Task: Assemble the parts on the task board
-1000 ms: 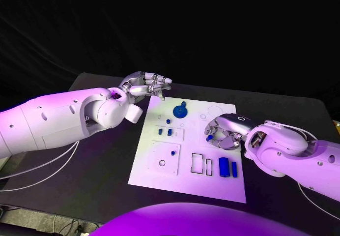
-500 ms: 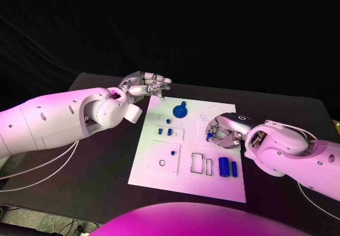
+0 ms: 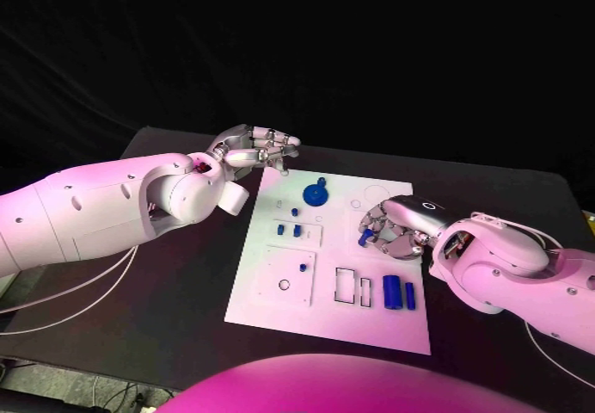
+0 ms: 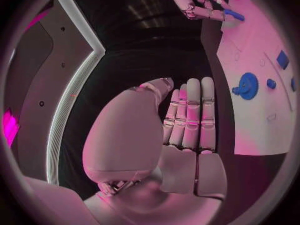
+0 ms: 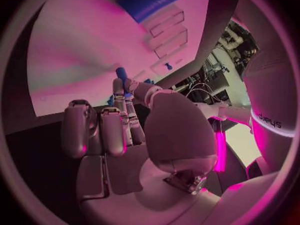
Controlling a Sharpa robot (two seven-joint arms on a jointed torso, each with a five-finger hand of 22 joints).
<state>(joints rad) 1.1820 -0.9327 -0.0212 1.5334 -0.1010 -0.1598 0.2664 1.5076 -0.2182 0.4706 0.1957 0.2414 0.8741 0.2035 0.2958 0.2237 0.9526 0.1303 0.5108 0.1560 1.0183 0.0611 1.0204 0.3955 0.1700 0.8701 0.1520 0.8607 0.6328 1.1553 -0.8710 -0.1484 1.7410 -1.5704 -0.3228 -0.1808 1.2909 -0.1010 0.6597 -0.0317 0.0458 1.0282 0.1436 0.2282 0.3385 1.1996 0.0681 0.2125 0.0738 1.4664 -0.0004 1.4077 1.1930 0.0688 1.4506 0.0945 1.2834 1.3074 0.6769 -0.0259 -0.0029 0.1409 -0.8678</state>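
The white task board (image 3: 325, 323) lies in the middle of the table. My right hand (image 3: 397, 227) hovers over the board's right side and pinches a small blue peg (image 3: 366, 237) between thumb and fingertip; the same peg (image 5: 120, 74) shows in the right wrist view. A blue gear (image 3: 315, 194) sits near the board's far end, with three small blue parts (image 3: 288, 229) below it. Two long blue pieces (image 3: 397, 293) lie near the right edge, beside two rectangular slots (image 3: 352, 286). My left hand (image 3: 255, 147) hangs off the board's far left corner, holding nothing, fingers side by side.
A square plate with a round hole (image 3: 285, 276) sits on the board's left half. The black table (image 3: 174, 292) runs wide on both sides of the board. In the left wrist view the gear (image 4: 248, 85) and my right hand (image 4: 190, 5) lie beyond the left palm.
My right hand has risen slightly with the blue peg, which now stands a little higher and more tilted. The left hand has not moved.
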